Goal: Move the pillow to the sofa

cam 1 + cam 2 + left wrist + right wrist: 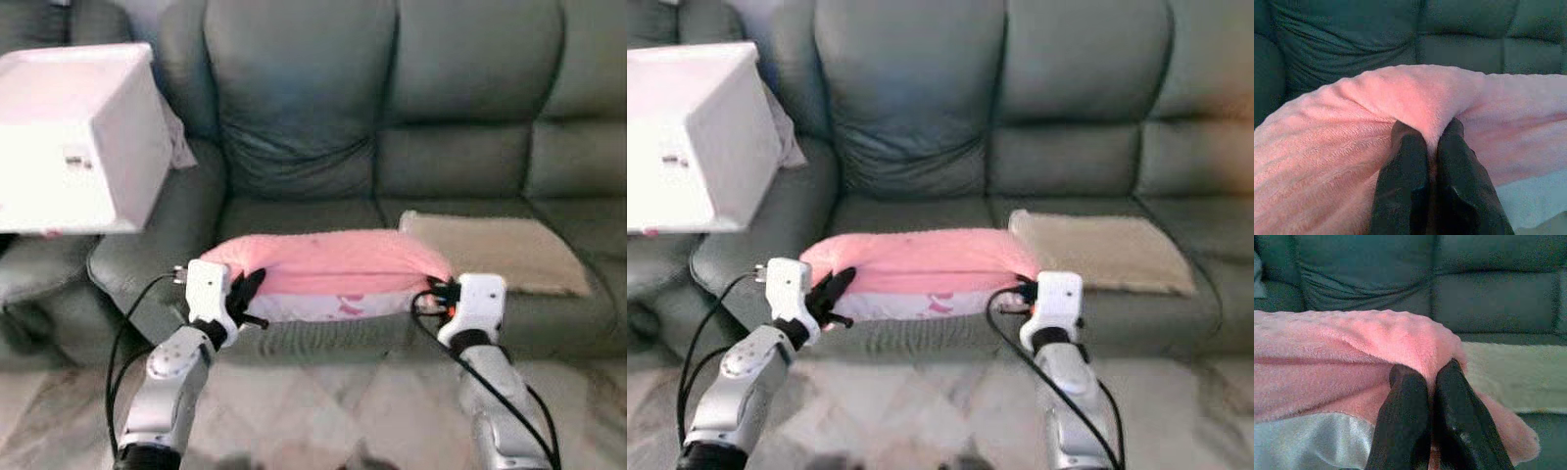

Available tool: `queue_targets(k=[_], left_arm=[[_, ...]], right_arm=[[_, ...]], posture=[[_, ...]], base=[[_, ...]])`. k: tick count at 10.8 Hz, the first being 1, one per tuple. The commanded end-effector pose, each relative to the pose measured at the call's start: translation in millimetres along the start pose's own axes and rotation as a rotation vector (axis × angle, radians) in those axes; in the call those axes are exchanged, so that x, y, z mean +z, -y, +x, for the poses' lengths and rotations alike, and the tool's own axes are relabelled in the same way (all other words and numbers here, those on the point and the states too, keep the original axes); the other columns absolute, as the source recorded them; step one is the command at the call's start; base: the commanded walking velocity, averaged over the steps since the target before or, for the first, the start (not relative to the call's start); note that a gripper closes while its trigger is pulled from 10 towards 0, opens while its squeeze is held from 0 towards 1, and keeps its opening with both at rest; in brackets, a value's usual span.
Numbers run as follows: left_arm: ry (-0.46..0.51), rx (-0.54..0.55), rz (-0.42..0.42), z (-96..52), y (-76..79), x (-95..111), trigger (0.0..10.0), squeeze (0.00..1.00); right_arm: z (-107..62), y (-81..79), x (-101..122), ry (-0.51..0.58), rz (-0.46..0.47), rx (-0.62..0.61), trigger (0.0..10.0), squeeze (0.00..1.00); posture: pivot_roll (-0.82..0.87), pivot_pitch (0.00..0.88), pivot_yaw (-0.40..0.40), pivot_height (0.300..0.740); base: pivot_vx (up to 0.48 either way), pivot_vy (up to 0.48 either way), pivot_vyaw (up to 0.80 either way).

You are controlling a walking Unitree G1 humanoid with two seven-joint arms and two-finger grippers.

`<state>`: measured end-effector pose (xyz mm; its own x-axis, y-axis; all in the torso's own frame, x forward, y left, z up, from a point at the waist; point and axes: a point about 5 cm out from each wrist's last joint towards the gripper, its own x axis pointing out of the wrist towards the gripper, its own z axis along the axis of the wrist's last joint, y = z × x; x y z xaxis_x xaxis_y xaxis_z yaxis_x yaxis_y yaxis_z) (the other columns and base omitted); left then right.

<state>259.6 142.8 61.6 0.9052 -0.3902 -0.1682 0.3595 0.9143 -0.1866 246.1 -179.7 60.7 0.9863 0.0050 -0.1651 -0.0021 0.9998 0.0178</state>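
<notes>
A pink fluffy pillow [328, 264] with a white patterned underside is held between my two arms, over the front edge of the grey-green sofa's seat [294, 215]. My left gripper [247, 292] pinches its left end, and in the left wrist view the black fingers [1410, 161] are shut on a fold of pink fabric [1400, 98]. At the pillow's right end, my right gripper [436, 292] holds on; its fingers [1408, 387] are shut on the pink plush [1352, 347].
A beige cushion pad [495, 250] lies on the sofa seat just right of the pillow. A white box [73, 137] rests on the sofa's left armrest. Pale tiled floor [333, 401] lies below my arms.
</notes>
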Motion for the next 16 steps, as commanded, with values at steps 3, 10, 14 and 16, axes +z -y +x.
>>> queue_targets(k=[3, 10, 14, 16], left_arm=[[0.027, 0.024, 0.027, -2.2, -7.7, 7.6, 10.0, 0.00], [0.013, 0.051, 0.041, -1.5, -8.5, 5.3, 10.0, 0.00], [0.004, 0.084, 0.068, -1.3, -15.1, 4.2, 10.0, 0.00], [0.003, 0.091, 0.076, -1.2, -15.9, 4.3, 10.0, 0.00]], right_arm=[[1.9, -0.3, 6.2, 0.024, 0.005, -0.009, 10.0, 0.00], [1.8, -1.1, 5.2, 0.021, 0.007, 0.000, 10.0, 0.00], [1.2, -2.9, 4.2, 0.015, 0.012, 0.011, 10.0, 0.00], [1.4, -3.6, 4.1, 0.014, 0.015, 0.015, 10.0, 0.00]], posture=[[-0.06, 0.000, -0.015, 0.740], [-0.06, 0.000, -0.015, 0.740], [-0.05, 0.000, -0.016, 0.740], [-0.05, 0.000, -0.016, 0.740]], base=[[0.460, 0.000, 0.00], [0.395, 0.000, 0.00], [0.000, 0.000, 0.00], [0.000, 0.000, 0.00]])
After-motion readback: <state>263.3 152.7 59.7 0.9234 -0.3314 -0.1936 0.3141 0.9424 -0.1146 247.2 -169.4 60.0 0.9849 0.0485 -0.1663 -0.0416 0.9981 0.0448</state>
